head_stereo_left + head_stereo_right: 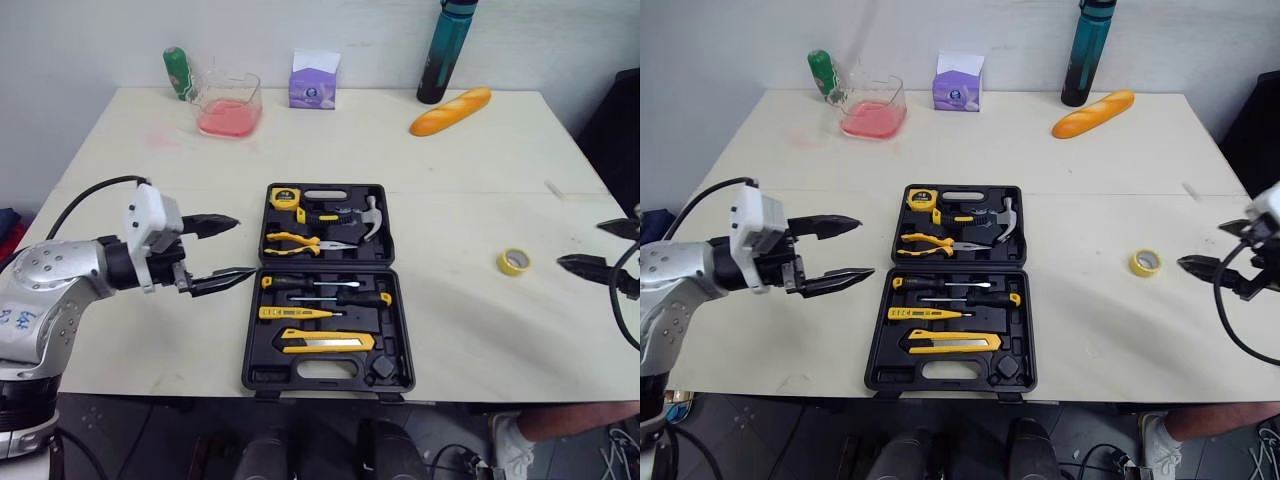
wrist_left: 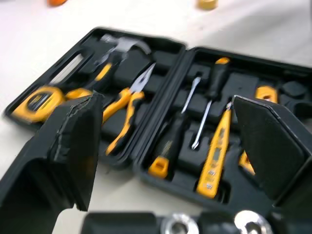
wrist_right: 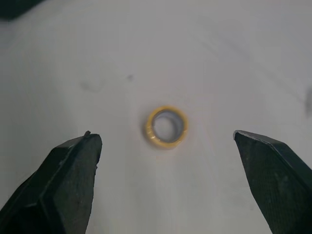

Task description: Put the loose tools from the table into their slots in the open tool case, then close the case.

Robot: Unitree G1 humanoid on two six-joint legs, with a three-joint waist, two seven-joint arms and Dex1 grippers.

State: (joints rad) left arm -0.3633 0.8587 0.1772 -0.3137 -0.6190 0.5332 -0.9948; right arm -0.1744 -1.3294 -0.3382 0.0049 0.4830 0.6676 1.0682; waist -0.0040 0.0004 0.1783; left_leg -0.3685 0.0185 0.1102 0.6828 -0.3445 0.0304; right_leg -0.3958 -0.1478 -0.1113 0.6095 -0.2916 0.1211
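Observation:
The black tool case [image 1: 328,285] lies open in the middle of the table, holding a tape measure [image 1: 285,197], hammer [image 1: 366,215], pliers [image 1: 300,243], screwdrivers [image 1: 325,291] and a yellow knife [image 1: 328,342]. A yellow tape roll [image 1: 514,262] lies loose on the table to the case's right. My left gripper [image 1: 225,252] is open just left of the case, its fingertips pointing at it. My right gripper [image 1: 590,247] is open to the right of the tape roll [image 3: 166,126], which lies ahead between its fingers [image 3: 73,165], apart from them.
Along the table's far edge stand a green bottle [image 1: 177,72], a clear container with pink liquid [image 1: 229,104], a purple box [image 1: 314,80], a dark teal bottle [image 1: 445,52] and a bread loaf [image 1: 450,111]. Bare tabletop [image 1: 470,200] surrounds the case.

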